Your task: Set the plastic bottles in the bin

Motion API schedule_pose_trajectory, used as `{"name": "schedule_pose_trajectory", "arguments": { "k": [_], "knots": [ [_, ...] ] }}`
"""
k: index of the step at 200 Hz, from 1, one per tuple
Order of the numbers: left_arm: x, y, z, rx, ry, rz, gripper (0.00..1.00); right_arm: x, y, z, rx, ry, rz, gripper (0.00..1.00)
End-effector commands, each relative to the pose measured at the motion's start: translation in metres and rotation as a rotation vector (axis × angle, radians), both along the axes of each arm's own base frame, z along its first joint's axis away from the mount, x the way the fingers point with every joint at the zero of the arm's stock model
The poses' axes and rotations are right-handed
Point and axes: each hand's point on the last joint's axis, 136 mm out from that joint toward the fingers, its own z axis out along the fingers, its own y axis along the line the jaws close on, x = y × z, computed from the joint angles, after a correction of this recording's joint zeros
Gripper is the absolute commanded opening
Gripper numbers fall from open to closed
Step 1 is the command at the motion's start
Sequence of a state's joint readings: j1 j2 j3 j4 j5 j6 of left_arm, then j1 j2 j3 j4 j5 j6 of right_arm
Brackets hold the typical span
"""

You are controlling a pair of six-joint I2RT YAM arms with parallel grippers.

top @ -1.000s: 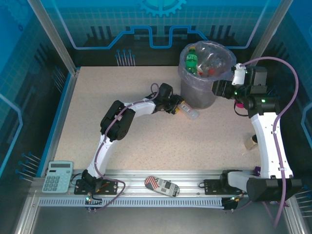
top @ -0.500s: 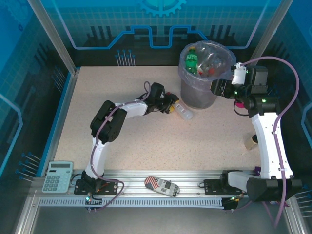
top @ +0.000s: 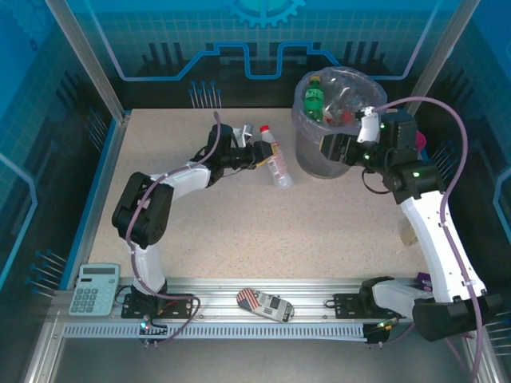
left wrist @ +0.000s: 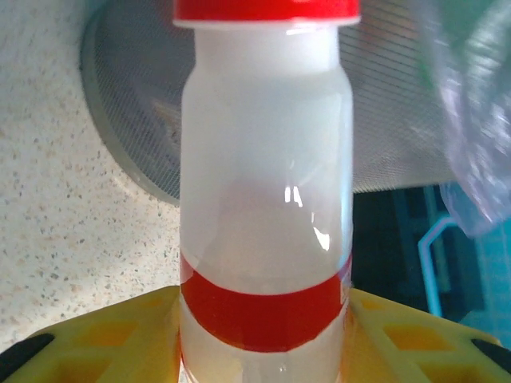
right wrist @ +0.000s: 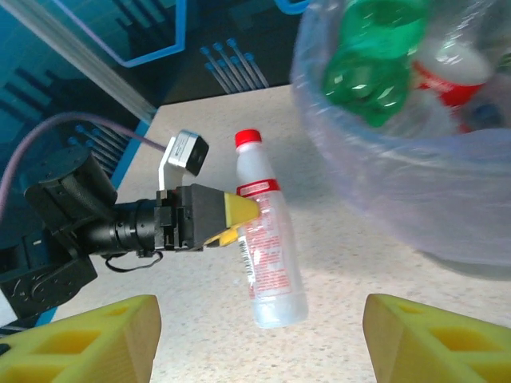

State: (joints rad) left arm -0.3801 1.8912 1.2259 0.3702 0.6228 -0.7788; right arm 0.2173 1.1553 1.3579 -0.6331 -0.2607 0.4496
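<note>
From above, the left arm (top: 172, 179) reaches across the speckled worktop (top: 239, 239). The left jaws are clamped on a clear bottle (top: 276, 163), whose long axis runs from the red cap at the far end to the base at the near end, slanting a little right. The bin (top: 306, 152) stands just to its right and apart from it, and the right arm is the one placed to deliver. The right arm (top: 423, 207) hangs at the bin's near side.

In the left wrist view, the yellow fingers (left wrist: 104, 339) pinch the clear bottle (left wrist: 267, 183) at its red band, cap pointing away. The bin's grey wall (left wrist: 132, 120) lies beyond, and the lilac bag (left wrist: 471, 112) is to the right.

In the right wrist view, the right jaws stand apart and empty, facing the clear bottle (right wrist: 270, 255). It hangs tilted, cap up, from the left jaws; I cannot tell whether its base touches the worktop. The bin (right wrist: 447, 199) rises higher than the bottle and holds a green bottle (right wrist: 375, 48) among others. I judge the bottle must be lifted above the rim and carried right, and there seems to be room on top.
</note>
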Motion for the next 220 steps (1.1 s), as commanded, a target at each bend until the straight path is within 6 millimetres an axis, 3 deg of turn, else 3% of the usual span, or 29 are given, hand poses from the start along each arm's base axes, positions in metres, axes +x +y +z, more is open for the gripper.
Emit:
{"name": "schedule_pose_trajectory", "arguments": {
  "k": [1,50,113,176,220],
  "knots": [
    [-0.028,-0.002,0.028,0.1,-0.302,-0.161,0.5,0.007,0.031,-0.001,0.052,-0.007,0.039,0.7],
    [-0.052,0.0,0.036,0.148,-0.446,-0.229,0.52,0.029,0.081,-0.012,0.125,0.0,0.098,0.75],
    [-0.079,-0.008,0.072,0.146,-0.551,-0.283,0.53,0.061,0.103,-0.045,0.063,0.061,0.106,0.8],
    [-0.084,-0.019,0.088,0.144,-0.578,-0.305,0.52,0.07,0.121,-0.054,0.116,0.075,0.149,0.73],
    [-0.079,-0.019,0.089,0.139,-0.565,-0.279,0.52,0.066,0.12,-0.056,0.107,0.08,0.154,0.55]
  ]
}}
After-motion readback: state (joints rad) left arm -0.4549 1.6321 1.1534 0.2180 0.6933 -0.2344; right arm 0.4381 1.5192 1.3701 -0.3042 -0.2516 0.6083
